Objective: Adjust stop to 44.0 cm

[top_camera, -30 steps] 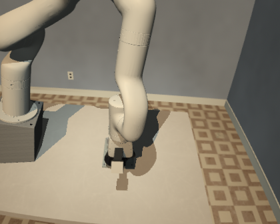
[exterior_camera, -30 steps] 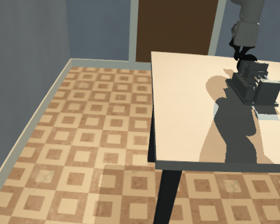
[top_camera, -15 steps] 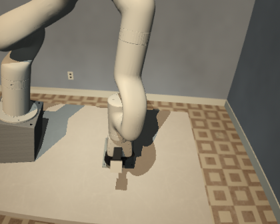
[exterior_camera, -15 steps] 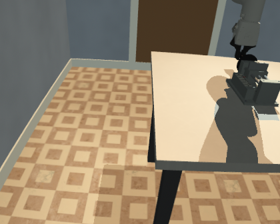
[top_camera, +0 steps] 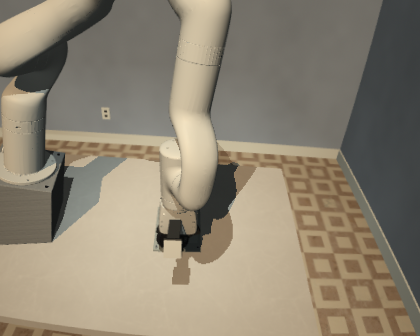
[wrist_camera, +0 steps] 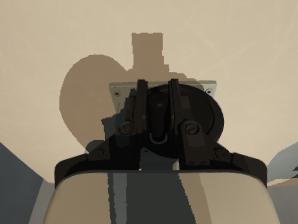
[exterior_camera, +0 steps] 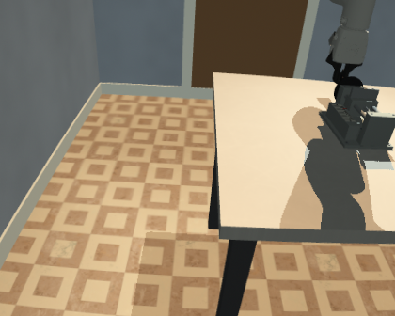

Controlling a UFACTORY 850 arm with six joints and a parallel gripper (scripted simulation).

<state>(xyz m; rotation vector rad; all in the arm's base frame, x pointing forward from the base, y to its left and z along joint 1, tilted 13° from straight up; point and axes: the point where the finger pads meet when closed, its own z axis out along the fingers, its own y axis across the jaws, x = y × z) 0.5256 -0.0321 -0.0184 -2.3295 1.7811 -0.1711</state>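
and here we are at the bench: the gripper (wrist_camera: pixel 157 112) is down on the handwheel (wrist_camera: pixel 200 112), its two dark fingers drawn in close and pinching the wheel's small handle between them, seen dead centre in the wrist view. the handwheel itself is a dark round disc, standing on edge at the end of the grey stop mechanism (exterior_camera: pixel 360 119), which sits on a thin base plate (wrist_camera: pixel 119 90) flat on the pale table (exterior_camera: pixel 264 155). from the exterior view the mechanism lies near the table's far right side, a boxy grey block with rails running back toward the wheel, and the gripper comes straight down onto the wheel end from above. the scale reading on the stop is too small to make out. from the top view the cream arm (top_camera: pixel 193 120) curls down in a big loop and hides most of the mechanism, with only the edges of its plate and wheel poking out around the wrist. the arm's base stands on a grey pedestal (top_camera: pixel 18 210) at the table's left, well apart from the mechanism. dark shadows of arm and wheel spread across the table beside the plate.
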